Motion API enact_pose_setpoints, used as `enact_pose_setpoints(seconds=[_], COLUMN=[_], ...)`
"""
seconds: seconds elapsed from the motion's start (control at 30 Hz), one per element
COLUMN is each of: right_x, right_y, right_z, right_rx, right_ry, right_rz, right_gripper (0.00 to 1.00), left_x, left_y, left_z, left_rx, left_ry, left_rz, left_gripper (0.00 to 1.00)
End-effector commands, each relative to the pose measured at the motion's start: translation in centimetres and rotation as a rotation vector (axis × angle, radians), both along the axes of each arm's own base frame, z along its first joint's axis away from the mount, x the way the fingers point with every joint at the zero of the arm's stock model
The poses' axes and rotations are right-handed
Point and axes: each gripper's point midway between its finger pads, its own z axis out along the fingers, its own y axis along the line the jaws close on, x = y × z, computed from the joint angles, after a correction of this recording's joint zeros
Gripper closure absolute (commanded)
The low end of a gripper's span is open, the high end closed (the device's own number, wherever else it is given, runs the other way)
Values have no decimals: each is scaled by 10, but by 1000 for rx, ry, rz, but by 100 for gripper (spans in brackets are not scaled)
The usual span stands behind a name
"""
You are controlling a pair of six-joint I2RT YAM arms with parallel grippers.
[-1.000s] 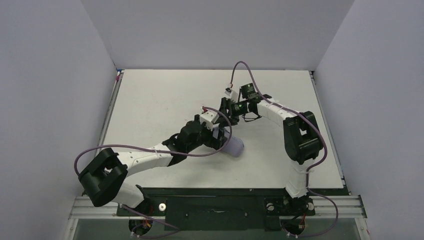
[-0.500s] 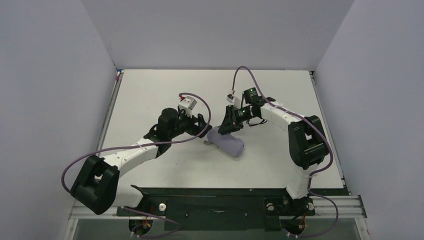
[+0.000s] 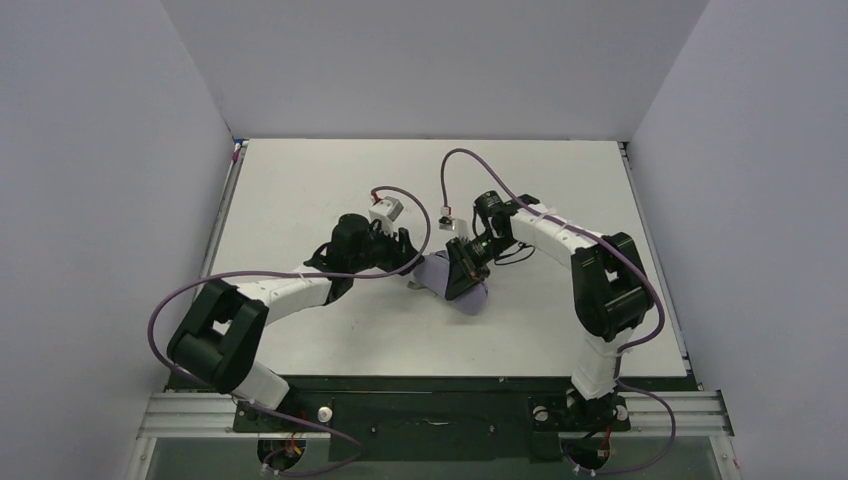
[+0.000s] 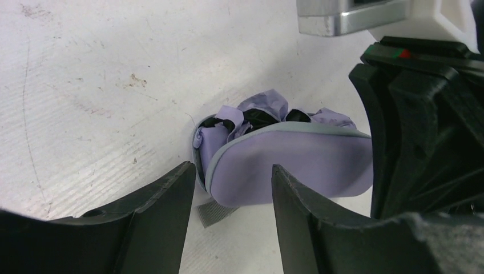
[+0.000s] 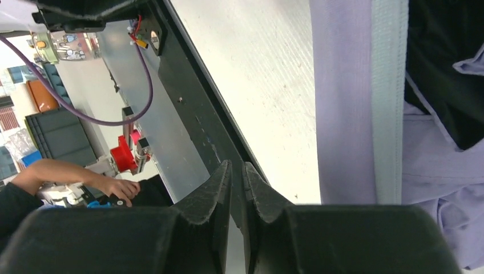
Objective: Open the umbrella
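Note:
The umbrella [image 3: 452,287] lies folded on the white table as a lavender bundle with a grey edge. In the left wrist view [image 4: 291,168], crumpled lavender fabric and black lining show at its far end. My left gripper [image 3: 408,262] is partly open just left of the umbrella, and its jaws [image 4: 231,171] frame the near end without touching it. My right gripper [image 3: 463,270] sits over the top of the umbrella, its body showing on the right of the left wrist view [image 4: 411,131]. Its fingers [image 5: 237,165] are nearly together with nothing between them, and the lavender fabric [image 5: 342,85] lies beside them.
A short grey strap [image 4: 214,212] sticks out from under the umbrella. The table [image 3: 300,180] has grey walls on three sides and a black front rail [image 3: 440,385]. A person's hand [image 5: 111,185] shows beyond the table edge.
My left arm pulled back off the umbrella to its left and partly closed. My right gripper moved toward the front rail, onto the umbrella. The umbrella is now partly hidden under my right gripper.

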Motion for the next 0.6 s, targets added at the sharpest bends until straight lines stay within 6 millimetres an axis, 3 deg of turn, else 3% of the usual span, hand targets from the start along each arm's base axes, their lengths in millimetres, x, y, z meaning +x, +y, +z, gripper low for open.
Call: enact_pose_setpoints(seconds=[0.0,0.13,0.23,0.3,0.47,0.57], right_x=[17,64,98,106,100,85], right_y=[-9,-40,-68,-71,-58,-48], right_z=[32,31,11,4,-7,-14], right_rx=[84,7,-175,-226,-283,-306], right_ry=[-134,-254,-333,-354,-397,-397], right_rz=[8,-152,-279,-309,-242,-168], right_gripper=[91,93,99,100,96,80], left_x=[28,31,32,32,34,36], left_y=[-20,-25,-26,-26,-22,-17], left_z=[47,48,45,44,42,42], left_rx=[-104,-96,-87,-83,-73,-69], left_ry=[-118,-130,-129,-127,-120,-115], left_rz=[-17,-45,-50,-51,-43,-26], left_gripper=[52,52,52,51,50,48])
